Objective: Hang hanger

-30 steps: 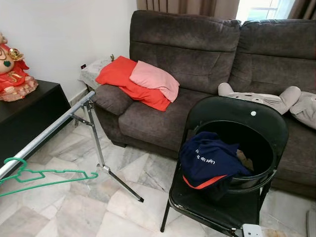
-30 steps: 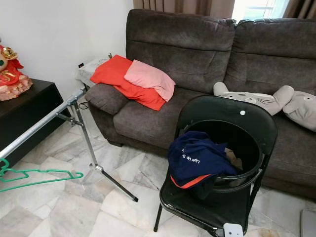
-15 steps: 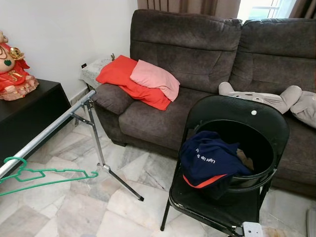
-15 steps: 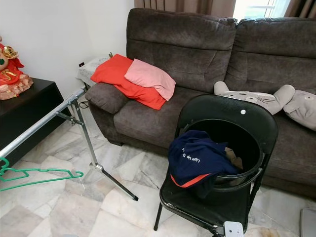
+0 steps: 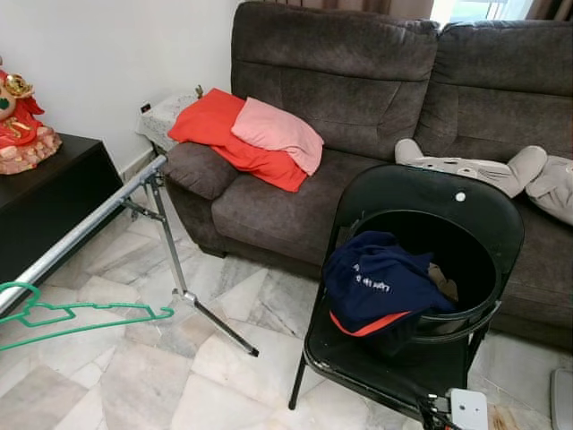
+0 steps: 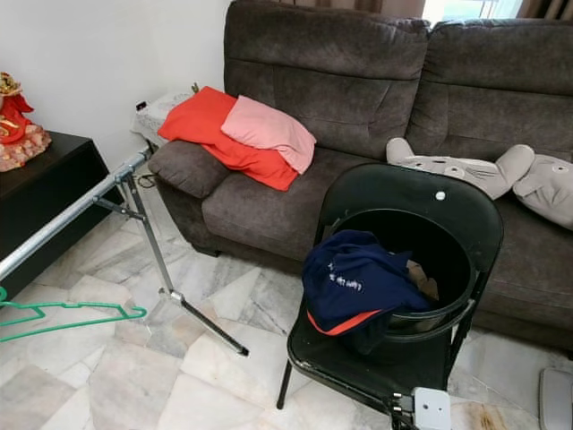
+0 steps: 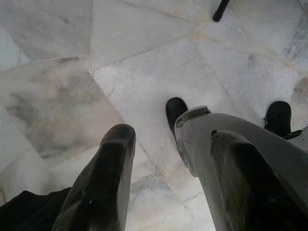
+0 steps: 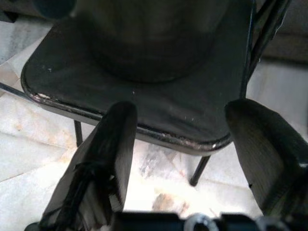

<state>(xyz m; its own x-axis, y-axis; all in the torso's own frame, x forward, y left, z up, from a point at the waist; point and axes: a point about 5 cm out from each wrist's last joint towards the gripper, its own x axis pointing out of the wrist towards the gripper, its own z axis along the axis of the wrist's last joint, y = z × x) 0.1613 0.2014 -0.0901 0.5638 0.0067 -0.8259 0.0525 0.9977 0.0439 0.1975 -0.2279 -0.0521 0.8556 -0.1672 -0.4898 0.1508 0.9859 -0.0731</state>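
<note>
A green plastic hanger (image 5: pixel 85 316) hangs at the low left, its hook over the sloping silver rail (image 5: pixel 89 224) of a clothes rack. In the left wrist view my left gripper (image 7: pixel 168 163) is open above the marble floor, with nothing between its fingers (image 7: pixel 103 178). My right gripper (image 8: pixel 178 144) is open too, in front of the seat of a black folding chair (image 8: pixel 159 101). Neither gripper touches the hanger.
On the black chair (image 5: pixel 448 210) stands a black bucket (image 5: pixel 466 269) with a navy garment (image 5: pixel 376 282) draped over its rim. A dark sofa (image 5: pixel 358 107) with red and pink cloths runs behind. The rack's leg (image 5: pixel 210 318) crosses the floor. A black cabinet (image 5: pixel 45 193) stands left.
The whole picture has slid slightly upward, so the camera has tilted down a little. The hanger, rack and chair stand as before.
</note>
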